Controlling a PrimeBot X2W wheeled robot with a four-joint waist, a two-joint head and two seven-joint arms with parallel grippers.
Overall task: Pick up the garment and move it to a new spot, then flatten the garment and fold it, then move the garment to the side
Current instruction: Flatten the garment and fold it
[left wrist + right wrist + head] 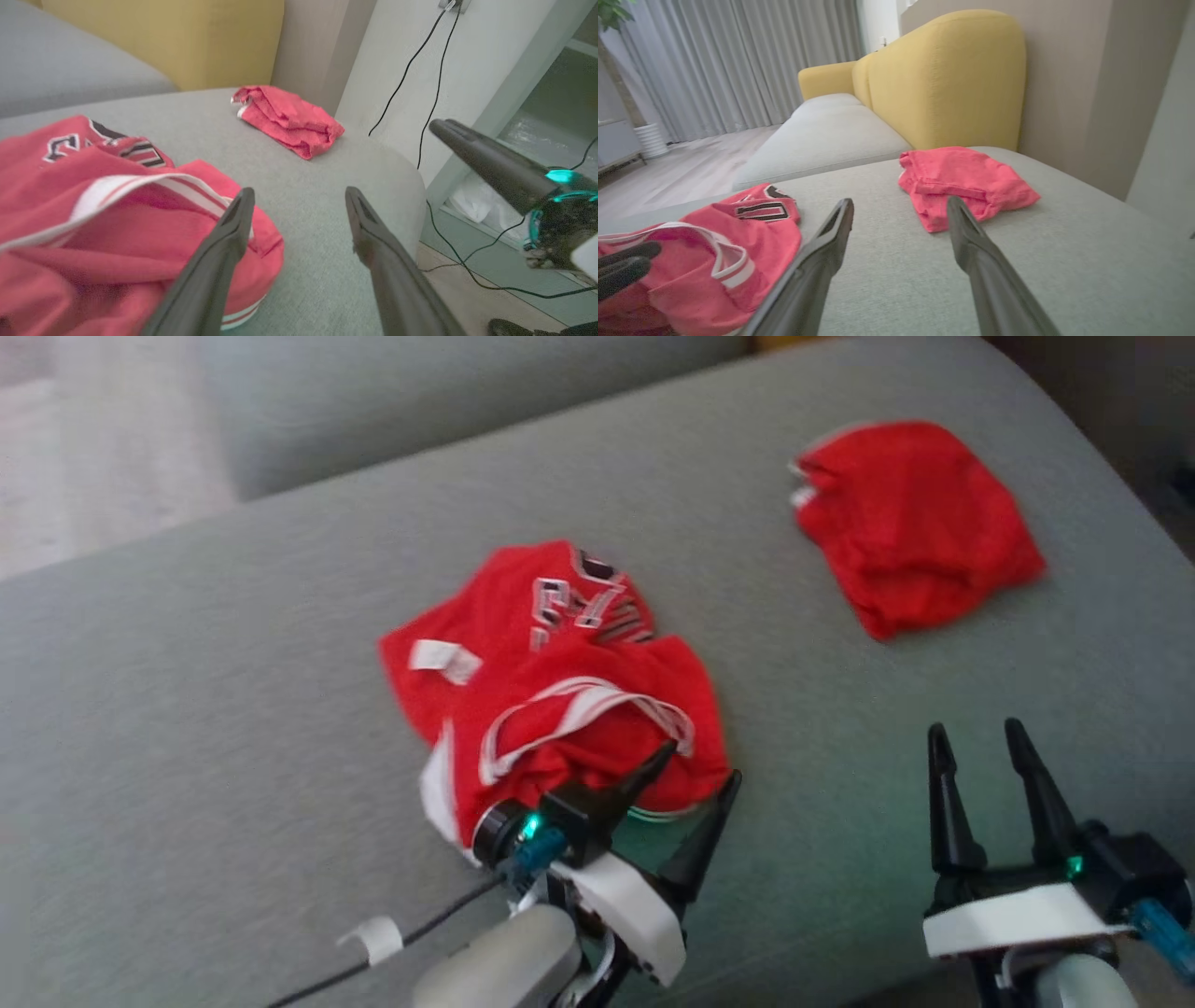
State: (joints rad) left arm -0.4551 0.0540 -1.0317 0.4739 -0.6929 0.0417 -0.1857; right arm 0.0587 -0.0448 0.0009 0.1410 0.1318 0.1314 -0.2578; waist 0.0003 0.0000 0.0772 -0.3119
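A crumpled red jersey (pixel 560 700) with white trim and black-and-white lettering lies mid-cushion on the grey sofa seat (pixel 233 756); it also shows as the jersey (pixel 93 214) and the jersey (pixel 738 242). My left gripper (pixel 700 763) is open at the jersey's near right edge, one finger lying over the hem, the other above bare cushion. In its wrist view the left gripper (pixel 300 192) holds nothing. My right gripper (pixel 975 730) stands open over bare cushion to the right, and the right gripper (pixel 901 201) is empty.
A second red garment (pixel 915 523), folded, lies at the far right of the seat. A yellow backrest (pixel 948 79) rises behind it. The cushion's rounded edge drops off on the right toward a wall with black cables (pixel 420 93) and the floor.
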